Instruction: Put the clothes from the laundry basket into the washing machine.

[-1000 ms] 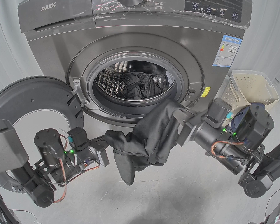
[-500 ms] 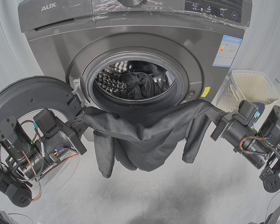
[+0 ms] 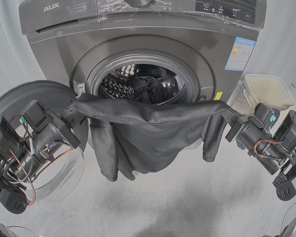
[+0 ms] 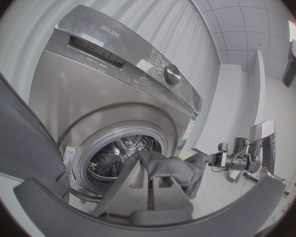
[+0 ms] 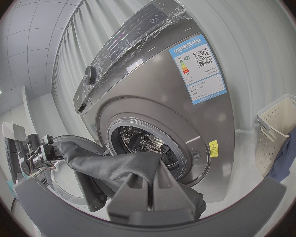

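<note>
A dark grey garment (image 3: 148, 125) hangs stretched wide in front of the washing machine's round opening (image 3: 143, 83). My left gripper (image 3: 76, 107) is shut on its left end, near the door hinge. My right gripper (image 3: 229, 113) is shut on its right end, beside the laundry basket (image 3: 269, 91). The garment's top edge sits level with the opening's lower rim, and a sleeve dangles at each side. Black clothes (image 3: 148, 89) lie inside the drum. In the left wrist view the closed fingers (image 4: 144, 178) pinch the cloth (image 4: 169, 168); the right wrist view shows the same pinch (image 5: 151, 181).
The machine's door (image 3: 33, 99) stands swung open at the left, just behind my left arm. A dark blue garment (image 5: 286, 155) hangs over the cream basket's rim at the right. Bare grey floor (image 3: 174, 201) lies below the hanging cloth.
Both grippers have drawn apart, spreading the bunched garment into a wide sheet. The left gripper went up and left toward the door; the cloth's top edge rose to the opening.
</note>
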Motion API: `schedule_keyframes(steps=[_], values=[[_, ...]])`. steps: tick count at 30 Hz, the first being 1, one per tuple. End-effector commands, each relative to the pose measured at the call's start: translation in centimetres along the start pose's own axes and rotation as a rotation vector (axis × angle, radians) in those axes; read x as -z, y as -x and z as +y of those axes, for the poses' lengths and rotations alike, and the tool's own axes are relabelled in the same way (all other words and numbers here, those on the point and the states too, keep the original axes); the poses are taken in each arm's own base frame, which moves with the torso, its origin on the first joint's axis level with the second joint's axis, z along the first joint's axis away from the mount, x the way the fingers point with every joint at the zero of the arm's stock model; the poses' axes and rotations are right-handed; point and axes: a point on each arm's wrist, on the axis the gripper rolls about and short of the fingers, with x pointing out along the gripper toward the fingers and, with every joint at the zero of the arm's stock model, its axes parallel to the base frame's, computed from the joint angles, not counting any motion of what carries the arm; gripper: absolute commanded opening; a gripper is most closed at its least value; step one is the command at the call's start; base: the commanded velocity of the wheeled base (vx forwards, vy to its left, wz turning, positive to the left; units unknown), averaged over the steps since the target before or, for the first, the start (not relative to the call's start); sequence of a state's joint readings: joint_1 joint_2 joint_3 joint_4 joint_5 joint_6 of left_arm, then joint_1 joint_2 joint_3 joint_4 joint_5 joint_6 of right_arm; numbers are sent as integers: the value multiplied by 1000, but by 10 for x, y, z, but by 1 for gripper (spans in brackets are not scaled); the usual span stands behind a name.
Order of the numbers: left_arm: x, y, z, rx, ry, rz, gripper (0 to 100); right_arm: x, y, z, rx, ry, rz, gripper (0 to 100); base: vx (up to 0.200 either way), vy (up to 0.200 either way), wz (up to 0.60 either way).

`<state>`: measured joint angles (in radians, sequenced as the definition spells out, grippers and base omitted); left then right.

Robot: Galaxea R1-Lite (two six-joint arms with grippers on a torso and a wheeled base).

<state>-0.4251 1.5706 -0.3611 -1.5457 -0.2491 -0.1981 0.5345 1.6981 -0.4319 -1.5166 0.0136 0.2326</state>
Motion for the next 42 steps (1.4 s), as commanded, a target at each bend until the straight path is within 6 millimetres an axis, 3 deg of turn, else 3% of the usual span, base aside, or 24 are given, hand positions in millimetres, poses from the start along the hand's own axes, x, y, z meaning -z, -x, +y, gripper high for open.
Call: schedule_keyframes(steps=[1,12,30,39,42], values=[[-9,-1,8,-29,-20,-36,0,1,-5,-2,6,4,-14,0,0,0,0],[-12,-1,10,-36,-26,-50,0,-16,-13,-13,43,22,-98,0,0,0,0],[-15,0,6,-22,-26,-58,0,-19,-13,-11,35,22,-112,0,0,0,0],[-6,2,3,-12,-12,-23,0,-16,-12,-9,31,20,-98,0,0,0,0],[5,2,-4,16,7,22,0,-10,-11,-4,14,12,-74,0,0,0,0]])
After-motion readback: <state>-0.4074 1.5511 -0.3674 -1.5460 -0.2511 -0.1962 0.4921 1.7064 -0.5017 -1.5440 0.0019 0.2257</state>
